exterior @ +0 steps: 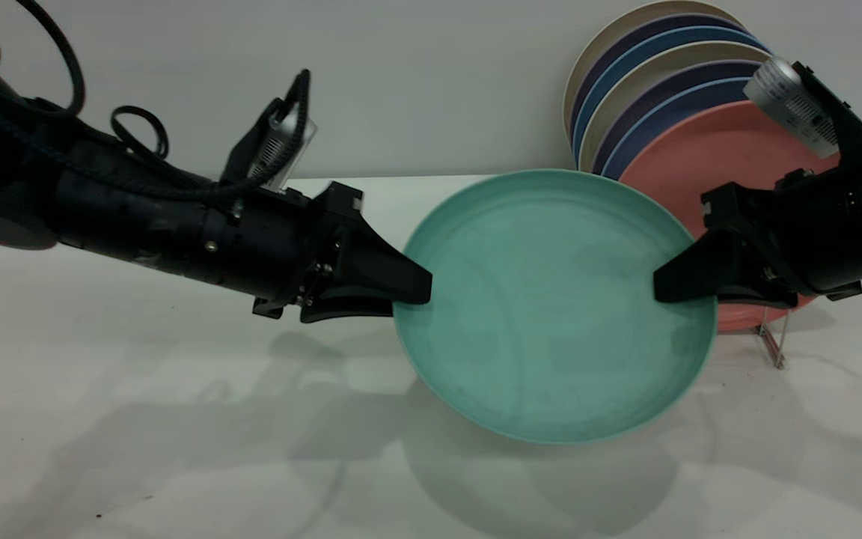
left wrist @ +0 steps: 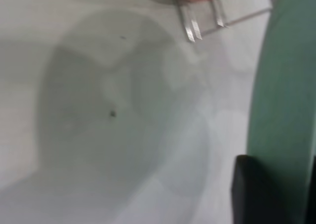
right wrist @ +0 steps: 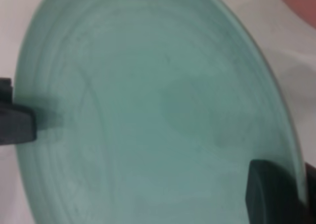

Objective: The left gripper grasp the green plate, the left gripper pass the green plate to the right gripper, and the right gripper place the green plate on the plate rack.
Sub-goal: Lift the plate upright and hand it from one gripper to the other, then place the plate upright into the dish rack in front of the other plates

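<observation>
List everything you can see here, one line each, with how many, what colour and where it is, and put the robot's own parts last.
green plate: one, teal-green, held tilted above the table at centre, gripped at its right rim.
salmon-pink plate: one, salmon pink, front of the row standing in the rack, behind the green plate.
other plates: about six, cream, blue and purple, standing in a row behind the pink one.
plate rack: one, silver wire, right rear, mostly hidden.
table: one, white.
left gripper: one, black, opening at the green plate's left rim.
right gripper: one, black, shut on its right rim.
</observation>
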`<action>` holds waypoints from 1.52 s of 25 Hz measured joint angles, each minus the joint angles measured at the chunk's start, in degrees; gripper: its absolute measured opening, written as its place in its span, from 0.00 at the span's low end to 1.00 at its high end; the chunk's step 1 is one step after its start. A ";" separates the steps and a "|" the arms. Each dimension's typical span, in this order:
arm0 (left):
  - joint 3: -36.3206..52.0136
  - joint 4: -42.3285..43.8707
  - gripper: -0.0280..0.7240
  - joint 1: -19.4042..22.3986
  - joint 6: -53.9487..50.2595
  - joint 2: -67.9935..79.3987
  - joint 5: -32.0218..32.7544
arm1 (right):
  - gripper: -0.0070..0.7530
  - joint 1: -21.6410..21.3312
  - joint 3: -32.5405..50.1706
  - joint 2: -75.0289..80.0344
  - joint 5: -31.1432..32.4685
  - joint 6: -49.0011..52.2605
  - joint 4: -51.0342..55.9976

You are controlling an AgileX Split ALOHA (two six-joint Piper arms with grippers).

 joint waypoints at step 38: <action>-23.57 73.59 0.79 16.16 -57.16 -0.02 9.72 | 0.06 0.61 -32.96 -12.18 1.56 18.88 -82.72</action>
